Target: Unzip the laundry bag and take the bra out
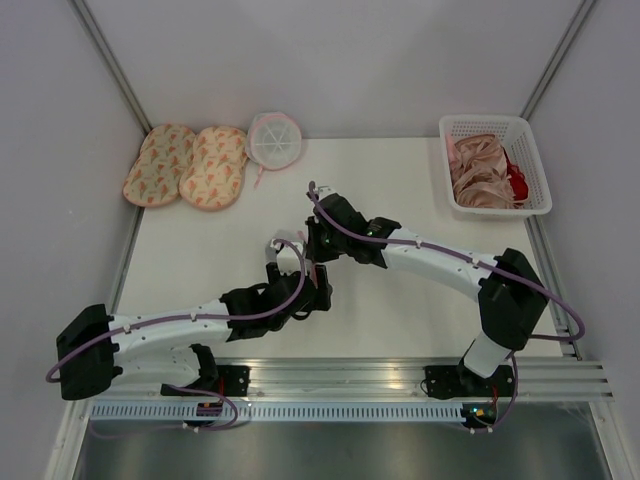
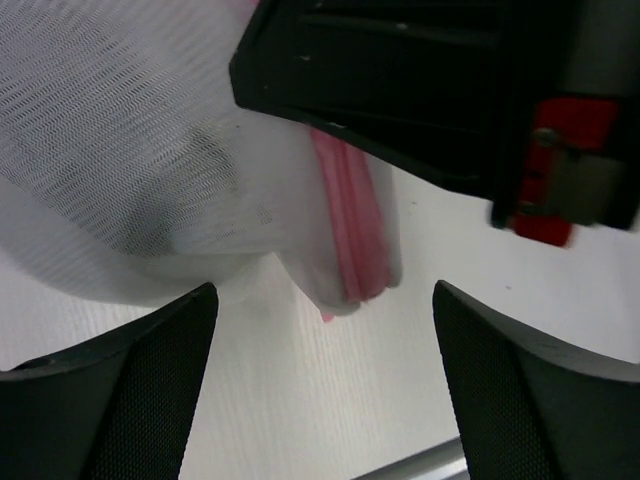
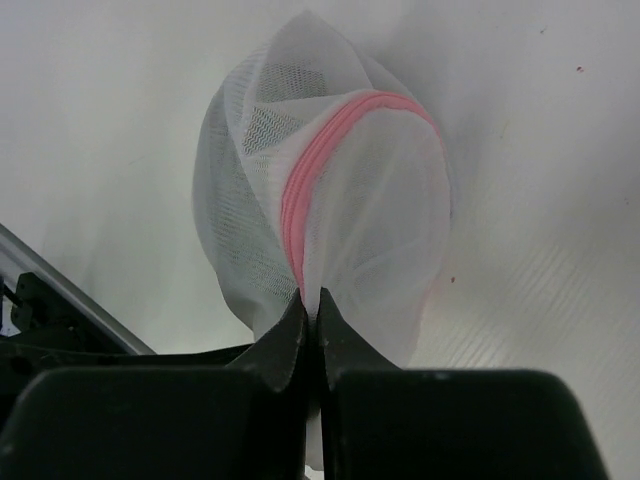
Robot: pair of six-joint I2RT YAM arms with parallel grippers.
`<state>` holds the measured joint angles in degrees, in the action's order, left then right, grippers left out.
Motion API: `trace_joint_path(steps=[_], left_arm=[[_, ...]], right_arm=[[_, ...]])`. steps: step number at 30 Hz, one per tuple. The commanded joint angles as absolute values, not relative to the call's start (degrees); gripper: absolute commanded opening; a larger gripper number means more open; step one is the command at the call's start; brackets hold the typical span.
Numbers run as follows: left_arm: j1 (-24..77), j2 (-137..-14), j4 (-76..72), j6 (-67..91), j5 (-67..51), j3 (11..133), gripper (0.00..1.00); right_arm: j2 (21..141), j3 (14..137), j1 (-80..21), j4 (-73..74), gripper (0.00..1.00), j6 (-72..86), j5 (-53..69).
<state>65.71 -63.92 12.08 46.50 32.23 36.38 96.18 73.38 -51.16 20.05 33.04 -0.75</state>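
Pressed-together black fingers of our right hand (image 3: 310,300) are filling the bottom of its wrist view. They are pinching the laundry bag (image 3: 370,230), a round see-through white mesh pouch, right on its pink zip edging (image 3: 300,200). The bag is sitting near the middle of the white worktop (image 1: 400,180); whether it is touching the surface we cannot tell. A dim dark patch is showing through the mesh in the left wrist view. It may be the small black bra, but we are not sure.

Our left hand (image 2: 322,295) is hovering just beside the bag, fingers spread wide and gripping nothing. The edging is looking closed, so we are judging the unzipping as not yet done. The left hand is about to close on the edging, and the right hand is then to let go. Catching loose mesh instead is the risk, and the right hand's black body is crowding the approach.

Along the far edge are lying a round pouch with white spoke ribs (image 1: 273,138) and two oval peach-patterned pads (image 1: 186,165). A white plastic basket (image 1: 495,125) of beige-pink satin garments (image 1: 478,170) and a red one (image 1: 517,183) is standing at far right. Only the basket is well apart.
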Motion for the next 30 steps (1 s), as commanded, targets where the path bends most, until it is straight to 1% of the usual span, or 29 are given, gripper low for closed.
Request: trace_joint_path(steps=[1, 5, 6, 12, 14, 15, 16, 18, 19, 20, 21, 23, 24, 25, 26, 27, 28, 30], left_arm=[[66.4, -66.3, 16.1, 52.2, 41.3, 39.1, 0.9], [66.6, -67.9, 16.0, 52.9, 44.3, 39.5, 0.82], [66.7, -68.1, 16.1, 53.0, 45.0, 39.5, 0.78], [67.9, -66.5, 16.1, 52.3, 49.4, 40.2, 0.69], [68.2, -66.1, 16.1, 52.0, 50.0, 40.4, 0.64], [68.3, -65.9, 15.9, 51.9, 50.0, 40.6, 0.6], [68.4, -66.0, 16.0, 51.8, 50.1, 40.8, 0.49], [68.6, -66.3, 16.0, 51.7, 50.1, 41.1, 0.32], [68.6, -66.4, 16.0, 51.6, 50.0, 41.2, 0.16], [68.6, -66.5, 16.1, 51.6, 50.0, 41.2, 0.08], [68.6, -66.4, 16.1, 51.8, 49.8, 41.1, 0.02], [68.6, -66.1, 16.0, 52.0, 49.5, 40.8, 0.02], [68.6, -65.9, 15.9, 52.3, 49.3, 40.6, 0.02], [68.6, -65.7, 15.9, 52.6, 49.0, 40.3, 0.02], [68.6, -65.4, 15.8, 52.8, 48.8, 39.8, 0.02], [68.6, -64.7, 15.9, 53.1, 48.6, 39.5, 0.02], [68.6, -64.4, 15.8, 53.8, 48.2, 39.1, 0.02], [68.6, -63.2, 15.7, 54.5, 47.6, 37.8, 0.02]], right_arm=[[93.3, 72.4, -51.4, 16.8, 0.01, 34.4, 3.5], [92.9, 72.4, -52.1, 17.0, 0.0, 33.8, 4.1], [93.0, 72.4, -52.6, 17.5, 0.0, 33.7, 4.0], [93.3, 72.2, -53.8, 19.4, 0.0, 33.0, 3.8], [93.3, 72.0, -54.1, 19.7, 0.01, 32.6, 3.6], [93.2, 71.9, -54.6, 19.8, 0.0, 32.7, 3.6], [93.2, 71.8, -54.7, 19.9, 0.01, 32.6, 3.5], [93.3, 71.9, -54.8, 20.1, 0.0, 32.3, 3.6], [93.3, 71.9, -55.0, 20.3, 0.0, 32.3, 3.5], [93.0, 72.0, -55.0, 20.3, 0.0, 32.1, 3.3], [92.9, 72.0, -55.1, 20.5, 0.01, 31.8, 2.6], [91.6, 71.7, -55.1, 21.0, 0.02, 30.8, 1.2], [90.6, 71.1, -55.1, 21.0, 0.35, 30.6, -2.3], [89.3, 70.5, -55.1, 20.8, 0.53, 30.8, -4.9], [86.3, 69.5, -55.1, 20.4, 0.62, 30.9, -8.5], [84.6, 67.5, -55.1, 20.0, 0.65, 30.9, -11.1], [82.9, 66.6, -54.9, 19.3, 0.72, 30.9, -15.7], [78.2, 64.1, -54.0, 18.5, 0.83, 31.1, -18.8]])
